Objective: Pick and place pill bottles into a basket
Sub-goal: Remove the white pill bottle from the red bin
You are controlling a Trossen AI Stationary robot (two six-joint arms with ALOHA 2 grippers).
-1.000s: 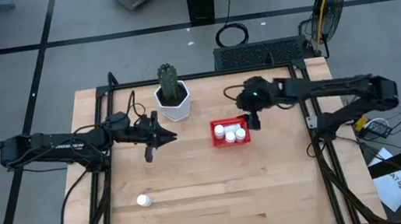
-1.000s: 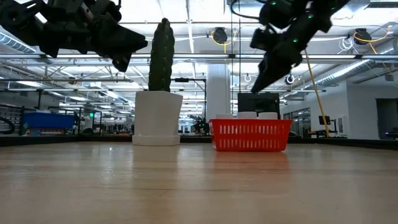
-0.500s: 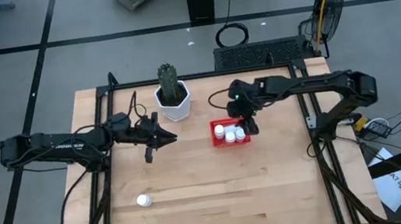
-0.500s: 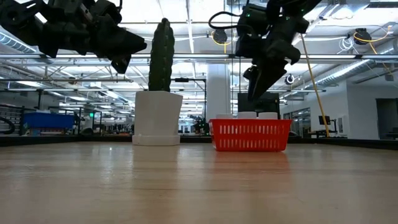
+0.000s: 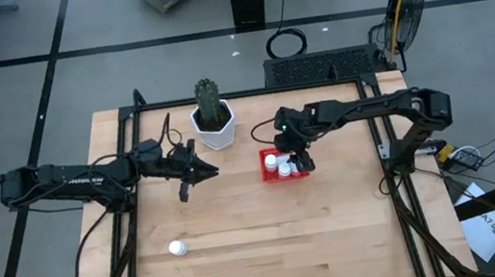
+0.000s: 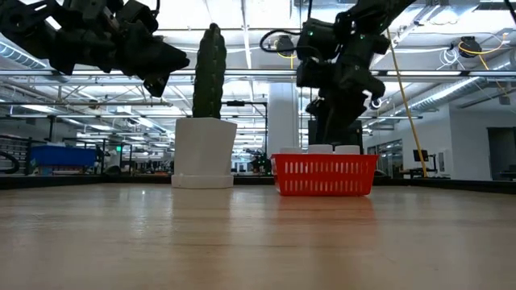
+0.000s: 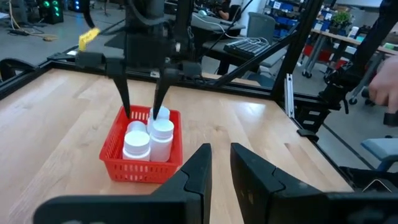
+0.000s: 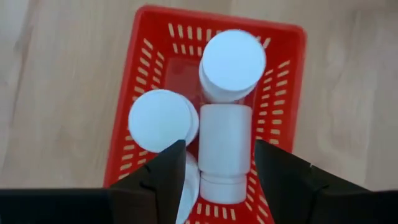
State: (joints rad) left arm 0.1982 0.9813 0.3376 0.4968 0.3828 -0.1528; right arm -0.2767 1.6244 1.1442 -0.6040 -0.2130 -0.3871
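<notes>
Right gripper (image 5: 300, 163): hangs over the red basket (image 5: 264, 167), pointing down into it, fingers spread. Straddles a lying bottle (image 8: 225, 143), one finger on each side, with a slim gap showing on both sides. Grips nothing, as far as can be seen.

In the basket: two upright bottles (image 8: 233, 62), caps up, packed against the lying one. Also a fourth white shape, partly hidden under a finger. Looks crowded, with little free floor.

Left gripper (image 5: 213, 170): waits above the table (image 5: 338, 232), well left of the basket, near the cactus pot (image 5: 215, 128). Fingers almost pressed together, thin slit only, nothing between.

Last loose bottle (image 5: 178, 248): lies alone near the front of the table, well apart from the basket and both arms. Sits closer to the left arm.

Handling, as a guess: light, rigid plastic with smooth, probably slick round sides. Likely rolls if nudged while on its side. No real breakage risk, though it could squirt out of a glancing pinch. Best taken across the body at mid-length, fingers square to the long axis, not on the cap edge. Worth releasing low over the basket, given how tightly the others sit.
</notes>
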